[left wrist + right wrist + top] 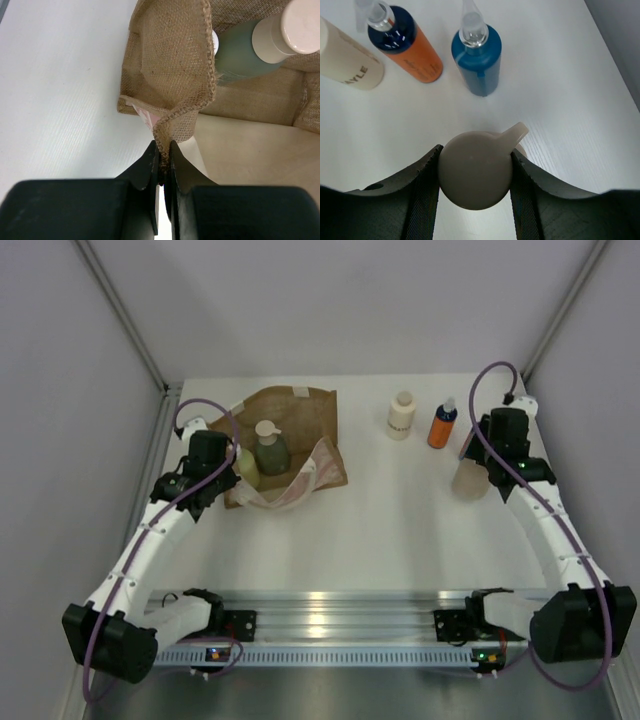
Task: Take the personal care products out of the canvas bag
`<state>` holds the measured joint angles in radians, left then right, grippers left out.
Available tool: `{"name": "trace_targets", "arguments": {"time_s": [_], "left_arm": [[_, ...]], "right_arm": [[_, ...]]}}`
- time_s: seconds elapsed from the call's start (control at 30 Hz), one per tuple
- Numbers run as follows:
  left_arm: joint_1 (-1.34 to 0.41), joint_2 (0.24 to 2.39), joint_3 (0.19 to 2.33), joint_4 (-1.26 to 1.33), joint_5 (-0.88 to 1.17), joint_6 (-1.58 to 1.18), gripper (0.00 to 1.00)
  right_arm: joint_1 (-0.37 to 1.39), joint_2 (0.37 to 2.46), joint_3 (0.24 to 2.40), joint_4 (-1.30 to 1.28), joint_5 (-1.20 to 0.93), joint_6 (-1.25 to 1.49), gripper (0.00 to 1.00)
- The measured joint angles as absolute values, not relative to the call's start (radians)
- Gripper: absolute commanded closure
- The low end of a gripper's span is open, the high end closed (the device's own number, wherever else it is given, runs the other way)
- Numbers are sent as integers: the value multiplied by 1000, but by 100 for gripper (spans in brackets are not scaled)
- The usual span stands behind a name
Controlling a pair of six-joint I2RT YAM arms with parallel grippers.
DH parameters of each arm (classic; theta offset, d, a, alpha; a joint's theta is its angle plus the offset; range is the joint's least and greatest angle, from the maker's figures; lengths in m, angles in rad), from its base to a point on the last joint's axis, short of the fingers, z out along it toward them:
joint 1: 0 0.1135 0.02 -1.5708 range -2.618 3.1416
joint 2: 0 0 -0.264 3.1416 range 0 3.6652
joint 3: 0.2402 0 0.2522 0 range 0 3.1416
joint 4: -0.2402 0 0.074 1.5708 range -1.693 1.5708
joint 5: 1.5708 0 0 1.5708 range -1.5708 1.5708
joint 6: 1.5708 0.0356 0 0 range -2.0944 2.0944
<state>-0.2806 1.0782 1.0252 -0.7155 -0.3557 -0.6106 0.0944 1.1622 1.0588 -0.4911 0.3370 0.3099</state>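
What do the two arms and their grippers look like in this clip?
White links and black joint housings on left arm and right arm, a purple cable looped along each. Black left gripper and right gripper, with broad tapered jaws.

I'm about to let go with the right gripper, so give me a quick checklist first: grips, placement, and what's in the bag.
1. Rim of canvas bag pinched by left gripper: ok.
2. Cap of beige bottle clamped by right gripper: ok.
3. Base of beige bottle resting on table: cannot tell.
4. Placed cream bottle, orange bottle, blue bottle standing clear of it: ok.
5. Bag emptied: not ok; grey-green bottle and yellow-green bottle are inside.
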Motion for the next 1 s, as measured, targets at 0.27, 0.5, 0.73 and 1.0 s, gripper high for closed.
{"name": "trace_targets", "arguments": {"time_s": [0.27, 0.5, 0.73, 1.0], "left_arm": [[-289, 1089, 1030, -716, -356, -603, 100], [-298, 1089, 1031, -716, -360, -599, 100], [-302, 1103, 1037, -717, -360, -599, 100], [-304, 1111, 1044, -719, -360, -598, 100]], "right_arm": [[72, 1124, 835, -281, 321, 311, 100], [57, 1039, 701, -108, 311, 297, 82], [56, 955, 672, -81, 269, 288, 1], [56, 923, 801, -133, 207, 329, 0]]}}
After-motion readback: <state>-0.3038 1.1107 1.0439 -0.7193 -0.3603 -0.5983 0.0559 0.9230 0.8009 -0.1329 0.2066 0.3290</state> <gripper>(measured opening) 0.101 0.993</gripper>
